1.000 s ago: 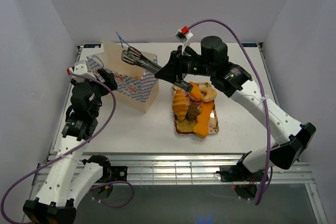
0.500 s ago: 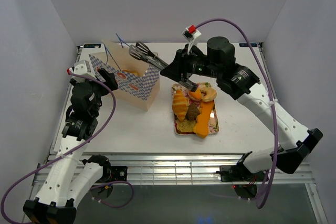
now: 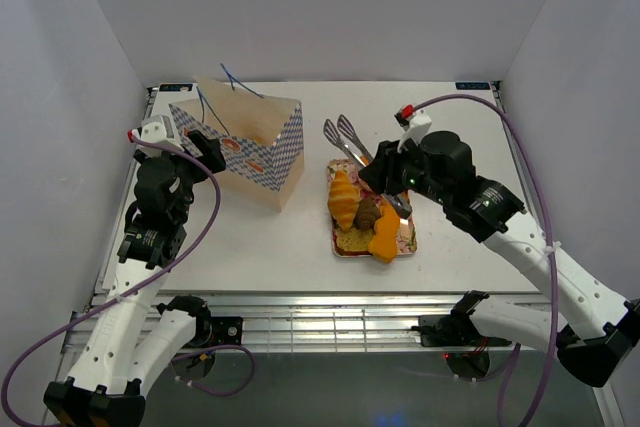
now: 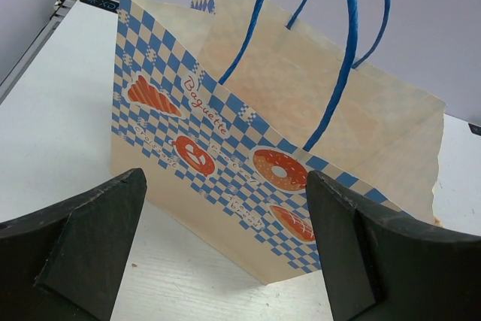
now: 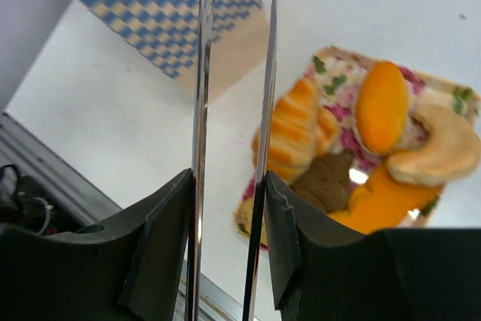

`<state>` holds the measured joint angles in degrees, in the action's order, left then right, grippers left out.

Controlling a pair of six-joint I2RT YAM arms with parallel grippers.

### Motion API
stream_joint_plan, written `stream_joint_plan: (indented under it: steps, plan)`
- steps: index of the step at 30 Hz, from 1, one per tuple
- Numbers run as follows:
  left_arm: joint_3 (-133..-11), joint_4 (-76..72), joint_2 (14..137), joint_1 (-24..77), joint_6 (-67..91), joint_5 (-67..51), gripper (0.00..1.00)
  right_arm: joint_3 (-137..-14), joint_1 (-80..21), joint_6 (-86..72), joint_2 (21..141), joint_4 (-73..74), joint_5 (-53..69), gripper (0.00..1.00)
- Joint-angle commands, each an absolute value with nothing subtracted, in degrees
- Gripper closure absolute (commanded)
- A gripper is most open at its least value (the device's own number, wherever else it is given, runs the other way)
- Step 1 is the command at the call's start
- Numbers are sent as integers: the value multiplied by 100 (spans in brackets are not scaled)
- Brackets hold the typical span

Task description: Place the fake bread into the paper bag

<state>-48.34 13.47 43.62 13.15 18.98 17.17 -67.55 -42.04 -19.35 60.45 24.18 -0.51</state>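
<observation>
Your right pincer is clamping a pair of slim silver metal tongs by their two arms. Its jaws are standing partly closed, with both blades pressed between them, as the right wrist view shows. The tongs are pointing toward the far-left corner of the white counter, and their spread tips are hanging just past the far edge of the floral-patterned rectangular tray.

The glossy toy pieces of fake bread are mostly lying piled on that tray, which is sitting a little right of the counter's middle. You are seeing a golden ridged croissant on the tray's left side, a dark brown bun touching it, an orange oval roll toward the far end, and a pale curved piece beside that roll.

The tan kraft paper bag with blue-and-white checkered sides is standing upright toward the counter's far-left corner, with its mouth gaping upward and its thin blue string handles arching above.

Your left pincer is hovering wide open just beside the bag's near-left side, gripping nothing. Its black fingers are framing the bag without touching it.
</observation>
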Motion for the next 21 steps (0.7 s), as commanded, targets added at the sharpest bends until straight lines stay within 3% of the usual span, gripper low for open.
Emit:
stream_joint_plan:
  steps: [1,12,21]
  plan:
    - [-4852,1389,4298,1327,1934,1565,2,-6198,-4148,-2074,5485,2399,-1080,53]
    - [-4869,1371,4324,1327,1925,1257,2,-4931,-4034,-2250,4711,2830,-2459,47]
    - [-4860,1354,4342,1336,1907,1143,2,-4431,-3902,-2364,4755,2962,-2479,47]
